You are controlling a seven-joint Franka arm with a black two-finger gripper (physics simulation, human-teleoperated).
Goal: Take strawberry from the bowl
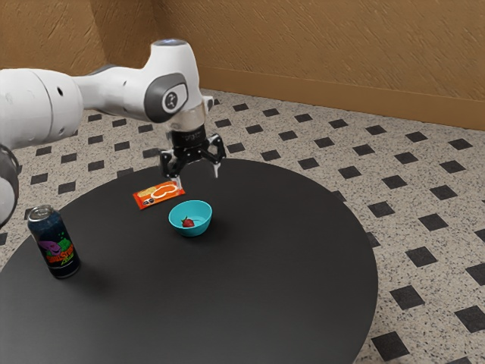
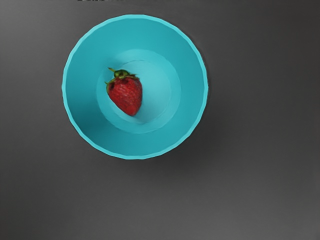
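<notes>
**Black table [image 1: 288, 265], risky reach**

The gripper [image 1: 198, 178] is hovering high near the bowl [image 1: 191, 230], fingers standing wide apart. The strawberry [image 2: 128, 95] is lying inside, off-centre; a misaligned descent would be risking clipping and tipping the bowl.

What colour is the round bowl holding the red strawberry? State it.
The bowl is turquoise, clearest in the wrist view.

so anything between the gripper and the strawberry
Nothing visible stands between them: the open gripper hangs above the bowl, and the strawberry lies uncovered inside. The bowl's wall surrounds it, so coming from above seems clearest.
</notes>
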